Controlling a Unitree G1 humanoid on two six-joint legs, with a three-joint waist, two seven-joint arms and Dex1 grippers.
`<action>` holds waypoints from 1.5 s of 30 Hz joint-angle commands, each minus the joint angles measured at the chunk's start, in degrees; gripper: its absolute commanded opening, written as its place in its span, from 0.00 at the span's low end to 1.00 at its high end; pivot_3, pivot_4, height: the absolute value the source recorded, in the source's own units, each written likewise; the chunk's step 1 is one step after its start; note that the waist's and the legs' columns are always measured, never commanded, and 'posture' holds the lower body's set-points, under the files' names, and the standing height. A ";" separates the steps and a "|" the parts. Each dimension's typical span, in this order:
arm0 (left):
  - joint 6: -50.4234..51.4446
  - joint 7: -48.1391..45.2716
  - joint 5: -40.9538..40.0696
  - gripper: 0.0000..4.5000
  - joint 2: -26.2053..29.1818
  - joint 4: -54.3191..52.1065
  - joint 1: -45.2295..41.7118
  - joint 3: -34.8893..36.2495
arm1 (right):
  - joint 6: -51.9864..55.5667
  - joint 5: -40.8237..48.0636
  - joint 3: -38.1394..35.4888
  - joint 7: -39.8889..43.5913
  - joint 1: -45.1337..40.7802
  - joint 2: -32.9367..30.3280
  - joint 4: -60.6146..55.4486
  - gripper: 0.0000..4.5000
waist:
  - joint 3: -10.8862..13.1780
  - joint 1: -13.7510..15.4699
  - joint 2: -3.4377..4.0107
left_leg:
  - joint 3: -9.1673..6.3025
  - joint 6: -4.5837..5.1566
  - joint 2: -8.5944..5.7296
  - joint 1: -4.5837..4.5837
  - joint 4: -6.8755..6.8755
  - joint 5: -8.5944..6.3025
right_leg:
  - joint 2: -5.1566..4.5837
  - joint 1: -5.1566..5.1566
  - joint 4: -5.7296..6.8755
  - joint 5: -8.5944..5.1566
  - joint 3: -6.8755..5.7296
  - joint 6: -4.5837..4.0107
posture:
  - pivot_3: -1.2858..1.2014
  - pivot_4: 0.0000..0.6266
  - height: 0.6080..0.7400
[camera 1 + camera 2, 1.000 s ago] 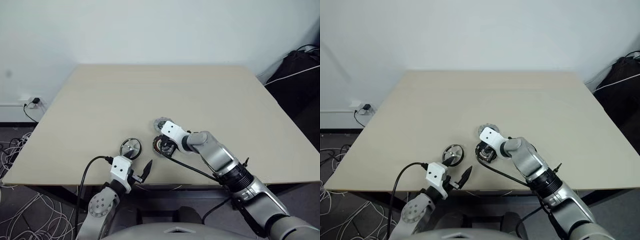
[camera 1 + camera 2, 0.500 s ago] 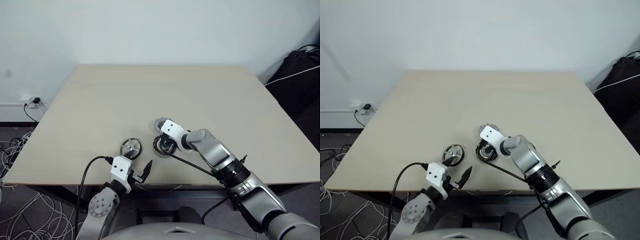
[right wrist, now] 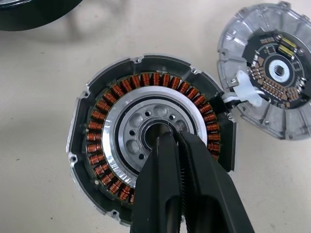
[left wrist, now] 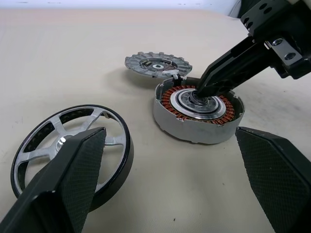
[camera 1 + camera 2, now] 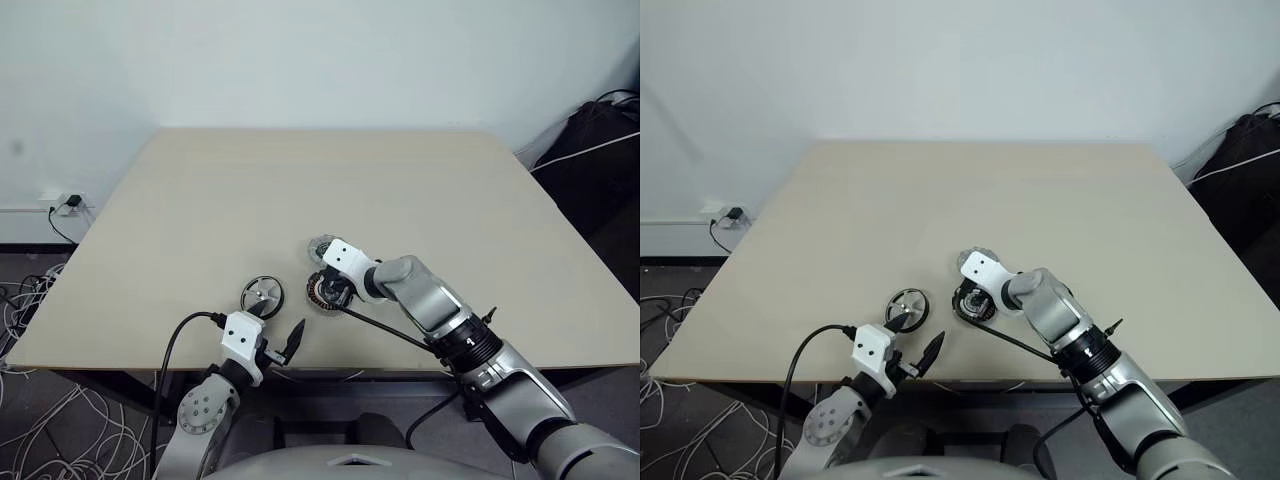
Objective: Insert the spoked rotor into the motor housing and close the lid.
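Observation:
The motor housing (image 5: 325,292) lies near the table's front, its copper windings (image 3: 103,141) ringing a silver centre. My right gripper (image 3: 168,139) is shut, and its tips rest in the housing's central hole (image 4: 198,96). The lid (image 5: 320,246) lies flat just behind the housing, touching its rim, with its dark inner face up (image 3: 272,92). To the housing's left the spoked rotor (image 5: 262,295) lies flat on the table (image 4: 73,127). Just in front of the rotor, my left gripper (image 5: 281,326) stands open with nothing between its fingers, pointing toward the housing.
The beige table (image 5: 330,190) is bare behind the three parts. Its front edge (image 5: 120,362) runs right under my left gripper. A black cable (image 5: 385,332) trails from my right wrist. Loose cables (image 5: 30,300) lie on the floor at the left, with dark gear (image 5: 600,140) at the right.
My right elbow has swung slightly, while the shut gripper tips stay at the housing's centre. The left gripper and the three parts have not moved.

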 commanded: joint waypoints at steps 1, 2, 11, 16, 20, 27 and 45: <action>-1.70 0.01 -0.24 1.00 -0.47 -0.32 -0.48 -0.02 | -0.92 -0.62 -0.62 -0.03 -1.80 -0.70 0.06 0.01 | 0.00 0.00 0.00 | 0.00 0.00 0.00 0.00 0.00 0.00 | 0.00 0.00 0.00 0.00 0.00 0.00 | 0.52 0.00 1.00; -1.75 0.03 -0.24 1.00 -0.49 -0.27 -0.49 0.03 | -1.00 -0.72 -0.34 0.10 -1.82 -0.78 0.15 0.01 | 0.00 0.00 0.00 | 0.00 0.00 0.00 0.00 0.00 0.00 | 0.00 0.00 0.00 0.00 0.00 0.00 | 0.52 0.00 1.00; -1.89 0.06 -0.20 1.00 -0.50 -0.25 -0.45 0.24 | -0.98 -0.72 0.54 0.91 -1.85 -1.38 -0.21 0.15 | 0.00 0.00 0.00 | 0.00 0.00 0.00 0.00 0.00 0.00 | 0.00 0.00 0.00 0.00 0.00 0.00 | 0.52 0.00 1.00; -1.81 -0.03 -0.20 1.00 -0.52 -0.24 -0.58 0.15 | -1.04 -0.81 0.54 0.91 -1.70 -1.75 -0.34 0.52 | -0.01 -0.03 0.01 | 0.00 0.00 0.00 0.00 0.00 0.00 | 0.01 0.00 0.00 0.00 0.00 0.00 | 0.52 0.00 1.00; -1.71 -0.05 -0.18 1.00 -0.52 -0.30 -0.66 0.08 | -1.40 -0.90 -0.51 0.35 -1.57 -1.55 -0.69 0.58 | -0.01 -0.01 0.01 | 0.00 0.00 0.00 0.00 0.00 0.00 | 0.01 0.00 0.00 0.00 0.00 0.00 | 0.52 0.00 1.00; -1.39 0.00 -0.14 1.00 -0.36 -0.90 -0.47 0.07 | -1.75 0.05 -3.46 -2.19 -0.33 0.22 -3.99 0.36 | -0.01 -0.03 0.01 | 0.01 0.00 0.00 0.01 0.00 0.00 | 0.01 0.00 0.01 0.00 0.00 0.00 | 0.52 0.00 1.00; -0.29 0.05 -0.34 1.00 0.16 -2.25 -0.19 0.24 | -2.52 0.25 -4.09 -6.80 3.17 3.66 -1.13 0.00 | -0.01 -0.05 0.02 | 0.02 0.00 0.01 0.01 0.00 0.00 | 0.01 0.00 0.01 0.00 0.00 0.00 | 0.52 0.00 1.00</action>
